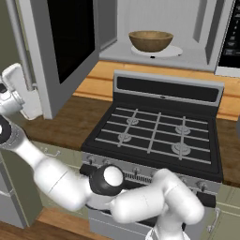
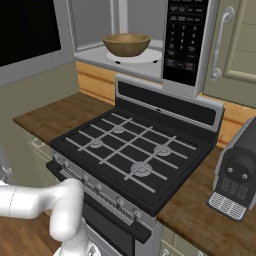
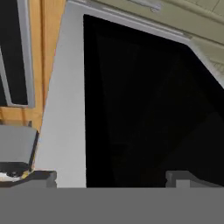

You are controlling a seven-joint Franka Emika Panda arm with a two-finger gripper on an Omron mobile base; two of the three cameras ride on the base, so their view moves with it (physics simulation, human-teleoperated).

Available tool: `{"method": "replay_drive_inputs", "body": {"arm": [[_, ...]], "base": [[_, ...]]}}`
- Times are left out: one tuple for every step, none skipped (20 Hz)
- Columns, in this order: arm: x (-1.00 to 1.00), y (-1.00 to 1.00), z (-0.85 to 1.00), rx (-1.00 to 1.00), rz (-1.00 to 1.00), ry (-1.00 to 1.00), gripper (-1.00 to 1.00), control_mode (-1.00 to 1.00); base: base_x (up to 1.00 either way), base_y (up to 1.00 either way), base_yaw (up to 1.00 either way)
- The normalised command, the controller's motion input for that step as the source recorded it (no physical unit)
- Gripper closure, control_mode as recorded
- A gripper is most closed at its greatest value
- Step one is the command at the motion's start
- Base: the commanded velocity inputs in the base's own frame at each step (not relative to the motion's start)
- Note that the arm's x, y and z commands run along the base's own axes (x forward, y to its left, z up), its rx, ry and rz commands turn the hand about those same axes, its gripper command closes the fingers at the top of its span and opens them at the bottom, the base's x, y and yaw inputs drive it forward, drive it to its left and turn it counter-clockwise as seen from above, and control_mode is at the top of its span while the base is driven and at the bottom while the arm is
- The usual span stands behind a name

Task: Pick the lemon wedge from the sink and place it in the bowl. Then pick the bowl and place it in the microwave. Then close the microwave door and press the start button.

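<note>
The wooden bowl (image 1: 151, 41) (image 2: 126, 44) sits on the white turntable plate inside the open microwave (image 1: 159, 56) (image 2: 182, 40). What lies inside the bowl is hidden, and the lemon wedge and the sink are out of view. The microwave door (image 1: 65, 42) (image 2: 27, 35) (image 3: 65, 109) stands swung wide to the left, its silver bar handle (image 1: 16, 42) at the outer edge. My gripper (image 3: 113, 177) is open, facing the door's black glass from close up with nothing between the fingertips. The white hand (image 1: 21, 91) hovers just beside the door's outer edge, below the handle.
A black gas stove (image 1: 154, 136) (image 2: 125, 150) sits under the microwave, flanked by wooden countertop (image 1: 61, 122) (image 2: 55, 117). A dark appliance (image 2: 237, 172) stands on the right counter. A beige cabinet door (image 2: 240, 40) is right of the keypad. My arm crosses low in front of the stove.
</note>
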Motion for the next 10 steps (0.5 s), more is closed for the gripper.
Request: {"method": "replay_drive_inputs", "body": {"arm": [[0.00,-0.86,0.50,0.00,-0.11,0.00,-1.00,-1.00],[0.00,-0.96,0.47,0.00,-0.10,0.00,-1.00,-1.00],[0.00,-0.99,0.41,0.00,-0.09,0.00,-1.00,-1.00],[0.00,-0.96,0.34,0.00,-0.09,0.00,-1.00,-1.00],[-0.10,-1.00,0.34,0.00,-0.09,0.00,-1.00,-1.00],[-0.24,-1.00,0.31,0.00,-0.10,-0.04,-1.00,-1.00],[-0.66,-1.00,0.33,0.00,-0.14,-0.09,-1.00,-1.00],[-0.64,-1.00,0.29,0.01,-0.16,-0.04,-1.00,-1.00],[-0.55,-1.00,0.31,0.01,-0.17,-0.01,-1.00,-1.00],[-0.59,-1.00,0.31,0.03,-0.17,-0.03,-1.00,-1.00]], "base": [[0.00,0.00,0.00],[0.00,0.00,0.00],[0.00,0.00,0.00],[0.00,0.00,0.00],[0.00,0.00,0.00],[0.00,0.00,0.00],[0.00,0.00,0.00],[0.00,0.00,0.00],[0.00,0.00,0.00],[0.00,0.00,0.00]]}}
